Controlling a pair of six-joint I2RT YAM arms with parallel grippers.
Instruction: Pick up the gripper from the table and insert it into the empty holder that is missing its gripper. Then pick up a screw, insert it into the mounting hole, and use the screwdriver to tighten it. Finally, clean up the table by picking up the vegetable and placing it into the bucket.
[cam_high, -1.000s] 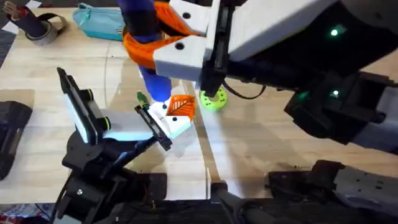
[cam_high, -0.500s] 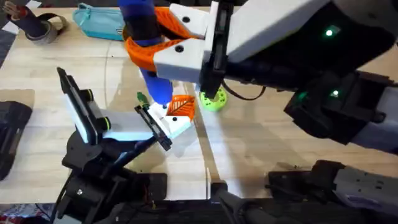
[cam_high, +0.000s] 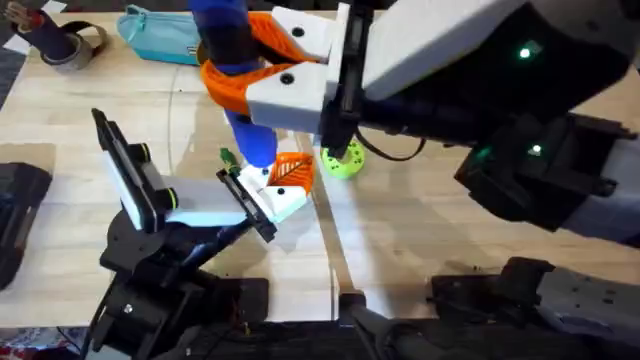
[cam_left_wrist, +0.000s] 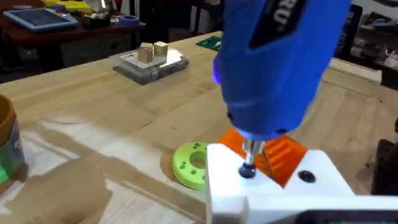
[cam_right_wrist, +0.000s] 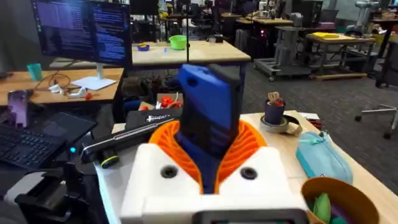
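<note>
Table (cam_high: 420, 230) of pale wood spans the overhead frame. Right arm (cam_high: 480, 60) looms large and dark across the upper right, and its white-and-orange right gripper (cam_high: 265, 75), at upper centre, is clamped around the blue screwdriver (cam_high: 235, 80), which stands upright. Left arm (cam_high: 150, 250) sits lower left; its left gripper (cam_high: 250, 200) reaches to frame centre, though whether its fingers are apart or together I cannot tell. The gripper (cam_high: 290, 172), orange lattice up, lies at centre beside the screwdriver's lower end. In the left wrist view the screwdriver tip meets a dark screw (cam_left_wrist: 247, 171) on a white block (cam_left_wrist: 273, 186). Lime-green disc (cam_high: 343, 160) lies just right of centre. The bucket (cam_right_wrist: 339, 199) sits at the lower right of the right wrist view.
</note>
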